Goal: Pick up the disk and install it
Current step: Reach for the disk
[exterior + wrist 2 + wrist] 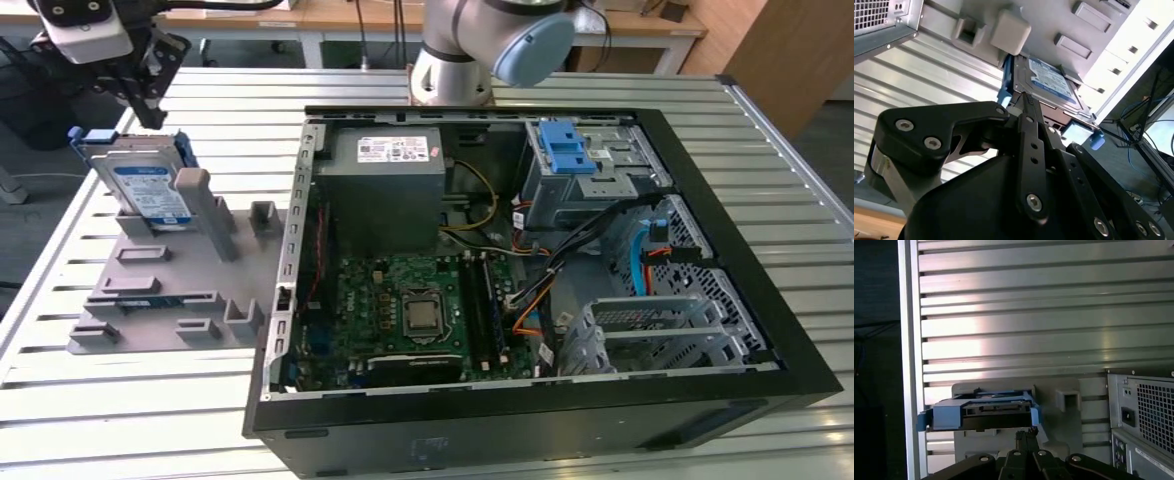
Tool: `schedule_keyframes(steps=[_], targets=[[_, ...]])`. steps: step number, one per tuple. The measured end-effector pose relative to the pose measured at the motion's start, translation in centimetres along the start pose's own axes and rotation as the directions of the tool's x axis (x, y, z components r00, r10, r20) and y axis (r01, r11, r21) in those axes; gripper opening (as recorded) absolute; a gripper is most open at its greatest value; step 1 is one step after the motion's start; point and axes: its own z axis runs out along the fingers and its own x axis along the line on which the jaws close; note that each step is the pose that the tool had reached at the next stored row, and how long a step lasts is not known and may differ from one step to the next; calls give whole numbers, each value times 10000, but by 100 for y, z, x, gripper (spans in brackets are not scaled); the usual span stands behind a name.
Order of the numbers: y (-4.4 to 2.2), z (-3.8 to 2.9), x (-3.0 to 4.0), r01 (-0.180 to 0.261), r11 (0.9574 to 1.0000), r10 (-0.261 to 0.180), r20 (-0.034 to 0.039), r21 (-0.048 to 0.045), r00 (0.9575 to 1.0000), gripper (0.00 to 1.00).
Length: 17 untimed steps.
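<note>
Disk [147, 190] is being held upright by grey holder [147, 300], 9 o'clock of computer case [534, 420]. Gripper [151, 112] is being hovered above it, jaws together, empty. Pickup and install not begun.

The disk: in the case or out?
Out. The disk stands on edge in the grey holder beside the open computer case.

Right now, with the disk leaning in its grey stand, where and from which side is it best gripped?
Take the disk by its upper end, coming from above. It stands tilted in the stand with its lower end seated, so the top edge looks freest. The tool hangs near that edge.
</note>
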Motion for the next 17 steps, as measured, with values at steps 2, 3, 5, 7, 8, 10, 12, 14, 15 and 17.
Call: schedule_keyframes(steps=[2,3,5,7,8,10,12,14,15,17], targets=[[3,16,69,11,10000,-11,0,0,10000,11],[8,25,95,18,10000,-18,-1,1,10000,11],[19,40,137,25,10000,-25,-1,3,10000,11],[22,48,180,65,10000,-65,-2,4,10000,11],[23,50,204,82,10000,-82,-3,4,10000,11],[27,53,273,90,10000,-90,-4,4,10000,11],[32,57,343,90,10000,-90,-4,4,10000,11],[35,60,401,89,10000,-89,-4,4,10000,11],[34,61,428,89,10000,-89,-6,5,10000,11],[32,64,484,89,10000,-89,-5,4,10000,11]])
